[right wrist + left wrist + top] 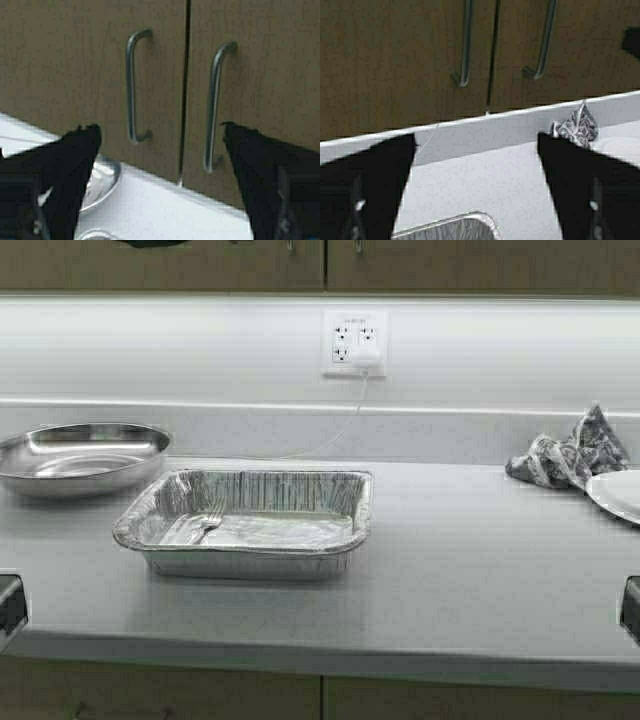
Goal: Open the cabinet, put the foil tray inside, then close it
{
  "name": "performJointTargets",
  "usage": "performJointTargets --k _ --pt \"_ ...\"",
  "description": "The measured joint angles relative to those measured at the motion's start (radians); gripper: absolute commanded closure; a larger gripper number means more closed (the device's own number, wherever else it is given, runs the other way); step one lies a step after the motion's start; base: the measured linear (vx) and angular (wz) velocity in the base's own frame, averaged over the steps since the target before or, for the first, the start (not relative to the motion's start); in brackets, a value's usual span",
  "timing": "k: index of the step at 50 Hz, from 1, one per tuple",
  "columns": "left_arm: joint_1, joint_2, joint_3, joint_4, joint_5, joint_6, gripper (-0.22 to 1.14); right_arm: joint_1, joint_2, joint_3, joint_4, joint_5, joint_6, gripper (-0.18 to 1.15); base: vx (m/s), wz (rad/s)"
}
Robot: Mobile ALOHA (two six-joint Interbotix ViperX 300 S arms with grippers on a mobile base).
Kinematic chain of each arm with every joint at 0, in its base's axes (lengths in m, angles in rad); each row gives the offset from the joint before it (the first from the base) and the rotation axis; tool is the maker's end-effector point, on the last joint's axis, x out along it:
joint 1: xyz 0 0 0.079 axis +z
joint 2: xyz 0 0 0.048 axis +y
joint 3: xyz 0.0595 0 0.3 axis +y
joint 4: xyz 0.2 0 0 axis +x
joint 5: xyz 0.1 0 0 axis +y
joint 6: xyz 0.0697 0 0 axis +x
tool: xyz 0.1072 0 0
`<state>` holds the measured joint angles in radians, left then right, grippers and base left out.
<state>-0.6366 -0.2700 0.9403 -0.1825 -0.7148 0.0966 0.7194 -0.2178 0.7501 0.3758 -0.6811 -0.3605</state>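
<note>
**Caller:** Start at your claws. What have you got?

**Me:** My right gripper (pixel 160 175) hangs with its black fingers spread wide apart, nothing between them. My left gripper (pixel 475 185) is the same: fingers apart, empty. In the high view both arms peek in at the 9 and 3 o'clock edges, low by the counter's front.

**Caller:** And beyond them?

**Me:** Past my right fingers stands the olive-tan wood-look wall cabinet (pixel 75 60), both flat doors shut, its two slim silver handles (pixel 132 85) either side of the centre seam. The shiny rectangular aluminium foil tray (pixel 250 520) sits on the pale grey counter (pixel 470 570), middle-left, with a fork lying inside it. At its 10 o'clock, just beside it, is the round steel bowl (pixel 80 455); a crumpled patterned cloth (pixel 570 455) and a white plate's (pixel 618 495) edge lie well apart at 3 o'clock.

**Caller:** So which step?

**Me:** I judge it's the very first: opening. Nothing's touched yet. Next I'd need to rise to a handle, close on it, and pull along the door's arc.
</note>
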Motion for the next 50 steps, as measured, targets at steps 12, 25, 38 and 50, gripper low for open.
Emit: performJointTargets --k 12,25,38,50 --pt "-0.051 0.259 -0.221 -0.224 -0.172 0.143 -0.09 0.092 0.181 -0.216 0.506 -0.202 -0.512 -0.05 -0.01 0.0" --pt "-0.052 0.419 -0.382 -0.25 -0.232 0.15 -0.09 0.086 0.273 -0.33 0.618 -0.241 -0.552 -0.05 0.0 0.0" --pt "-0.057 0.482 -0.453 -0.27 -0.247 0.15 -0.09 0.051 0.299 -0.367 0.621 -0.244 -0.546 -0.05 0.0 0.0" --pt "-0.054 0.517 -0.492 -0.29 -0.261 0.155 0.02 0.037 0.337 -0.416 0.621 -0.244 -0.546 0.04 -0.01 0.01"
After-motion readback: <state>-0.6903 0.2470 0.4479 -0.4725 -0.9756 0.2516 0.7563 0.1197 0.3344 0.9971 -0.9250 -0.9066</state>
